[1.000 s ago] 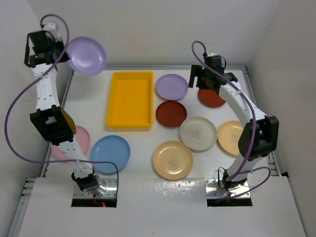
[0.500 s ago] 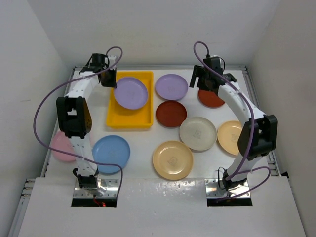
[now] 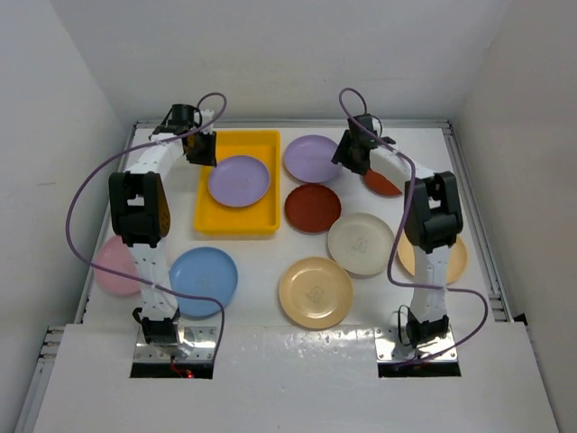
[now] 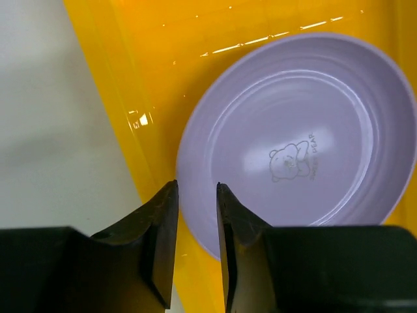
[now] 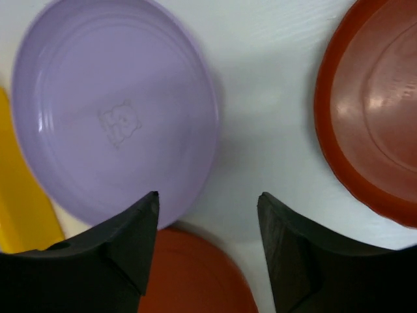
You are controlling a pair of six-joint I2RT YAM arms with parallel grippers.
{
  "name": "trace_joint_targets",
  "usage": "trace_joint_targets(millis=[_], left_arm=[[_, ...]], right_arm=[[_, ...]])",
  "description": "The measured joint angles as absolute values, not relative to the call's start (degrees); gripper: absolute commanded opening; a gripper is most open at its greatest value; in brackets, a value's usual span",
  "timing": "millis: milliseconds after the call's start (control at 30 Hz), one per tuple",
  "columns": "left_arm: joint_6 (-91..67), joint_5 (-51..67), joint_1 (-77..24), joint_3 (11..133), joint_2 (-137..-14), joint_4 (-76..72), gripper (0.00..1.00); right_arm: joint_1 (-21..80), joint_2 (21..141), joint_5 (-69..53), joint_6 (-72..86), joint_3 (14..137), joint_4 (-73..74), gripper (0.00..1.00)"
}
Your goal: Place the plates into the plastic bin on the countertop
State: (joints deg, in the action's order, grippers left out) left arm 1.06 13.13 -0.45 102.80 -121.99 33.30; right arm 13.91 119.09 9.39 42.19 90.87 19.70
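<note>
Lilac plate (image 3: 238, 180) lies in plastic bin (image 3: 236, 221), left fingers (image 4: 163, 248) parted to free its rim; right fingers (image 5: 130, 241) spread, empty, beside second lilac plate (image 5: 111, 111).

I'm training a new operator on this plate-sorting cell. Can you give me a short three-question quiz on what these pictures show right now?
1. Count: how many plates lie on the table outside the yellow bin?
2. True or false: the bin holds two plates.
3. The right gripper hovers open over: A) the bin; B) bare table between the loose lilac plate and a dark red plate; C) the table's near edge.
Key: 1. Eight. 2. False: only the other lilac plate lies in it, with the left gripper at its rim. 3. B.
</note>
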Motion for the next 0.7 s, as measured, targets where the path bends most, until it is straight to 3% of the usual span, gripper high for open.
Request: trace_joint_targets(millis=[200, 333, 433, 467, 567, 700], left_arm=[[1.04, 13.1, -0.45, 103.96, -121.99, 33.26, 0.38], [1.02, 13.56, -0.45, 106.26, -121.47, 33.15, 0.43], [1.06, 14.9, 0.27, 107.09, -119.61, 33.06, 0.52], [0.93, 15.4, 0.62, 107.09, -118.67, 33.04, 0.57], [0.8, 16.6, 3.42, 107.11, -115.22, 33.01, 0.58], [0.8, 16.08, 11.25, 105.82, -110.5, 31.83, 0.59]], right_arm=[[13.91, 128.77, 11.4, 46.65, 97.95, 20.47, 0.51], [13.89, 132.88, 11.97, 48.27, 100.99, 20.16, 0.41], [13.89, 134.61, 11.97, 49.5, 101.62, 19.33, 0.26], [13.89, 134.72, 11.94, 49.8, 102.04, 19.11, 0.17], [13.67, 134.85, 12.23, 50.76, 102.28, 18.94, 0.0], [13.47, 134.5, 13.52, 51.44, 102.26, 18.02, 0.0]])
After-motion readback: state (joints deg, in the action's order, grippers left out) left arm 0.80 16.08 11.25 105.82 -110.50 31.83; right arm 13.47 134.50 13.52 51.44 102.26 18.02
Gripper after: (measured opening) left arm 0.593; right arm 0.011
